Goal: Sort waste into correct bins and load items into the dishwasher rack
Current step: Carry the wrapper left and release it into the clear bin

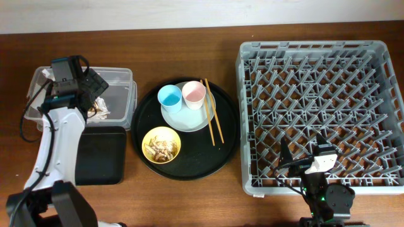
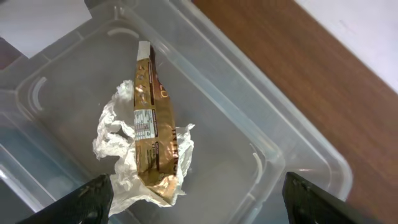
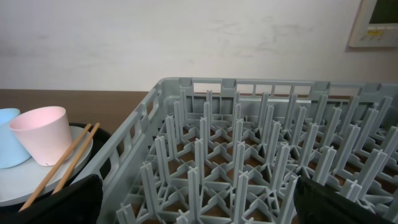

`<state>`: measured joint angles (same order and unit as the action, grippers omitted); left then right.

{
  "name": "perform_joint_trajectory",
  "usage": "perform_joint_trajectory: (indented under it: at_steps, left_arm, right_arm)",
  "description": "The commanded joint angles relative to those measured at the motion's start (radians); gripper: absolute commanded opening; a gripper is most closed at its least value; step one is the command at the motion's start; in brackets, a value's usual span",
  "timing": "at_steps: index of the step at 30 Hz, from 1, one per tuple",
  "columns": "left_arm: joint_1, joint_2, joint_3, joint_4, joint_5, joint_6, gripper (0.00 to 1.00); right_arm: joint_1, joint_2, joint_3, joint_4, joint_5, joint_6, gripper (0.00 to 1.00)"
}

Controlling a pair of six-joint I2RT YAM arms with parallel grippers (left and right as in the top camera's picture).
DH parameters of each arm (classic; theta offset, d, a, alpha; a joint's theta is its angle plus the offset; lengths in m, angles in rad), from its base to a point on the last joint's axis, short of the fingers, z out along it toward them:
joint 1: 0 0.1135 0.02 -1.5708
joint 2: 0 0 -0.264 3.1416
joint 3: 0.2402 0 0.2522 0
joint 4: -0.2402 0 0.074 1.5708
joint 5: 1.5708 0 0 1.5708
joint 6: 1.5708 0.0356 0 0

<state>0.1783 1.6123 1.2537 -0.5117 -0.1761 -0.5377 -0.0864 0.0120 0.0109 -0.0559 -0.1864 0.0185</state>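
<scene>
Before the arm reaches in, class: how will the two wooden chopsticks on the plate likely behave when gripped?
The wooden chopsticks look thin and straight, so probably stiff and light. Lying loose, overhanging the plate rim, they may slide or roll apart if nudged. Gripped near one end, they would likely tip.

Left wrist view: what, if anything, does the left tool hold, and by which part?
Nothing. The left tool is open above the clear tub; the wrapper and tissue lie loose inside it.

Wrapper (image 2: 155,140) print seemingly too blurred to read.
</scene>
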Motion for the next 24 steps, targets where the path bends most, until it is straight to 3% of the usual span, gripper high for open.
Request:
perform_joint_trajectory:
  at_steps: [1, 5, 9, 11, 15, 17, 24]
  left_arm:
    - [0.006, -0.176, 0.024, -0.01, 0.002, 0.02, 0.87]
    - [0.005, -0.338, 0.024, -0.135, 0.101, 0.02, 0.87]
    - [0.005, -0.391, 0.024, -0.43, 0.267, 0.021, 0.87]
    - [0.005, -0.391, 0.024, -0.541, 0.267, 0.062, 0.87]
    - [0.005, -0.391, 0.024, -0.572, 0.276, 0.111, 0.87]
    - [-0.001, -0.391, 0.024, -0.571, 0.349, 0.148, 0.87]
    - [-0.236, -0.391, 0.024, -0.547, 0.262, 0.172, 0.87]
  right_arm:
    - [-0.006, -0.006, -0.005, -0.005, -0.013, -0.003, 0.98]
    - [-0.006, -0.006, -0.005, -0.005, -0.013, -0.003, 0.98]
    - [-0.006, -0.006, -0.005, -0.005, -0.013, -0.003, 0.98]
    - [-0.006, -0.006, -0.005, -0.005, -0.013, -0.003, 0.98]
    - [-0.006, -0.006, -0.005, -0.005, -0.013, -0.003, 0.98]
    - [-0.006, -0.006, -0.005, -0.005, -0.013, -0.003, 0.98]
    - [-0.006, -0.006, -0.005, -0.005, -0.013, -0.003, 0.98]
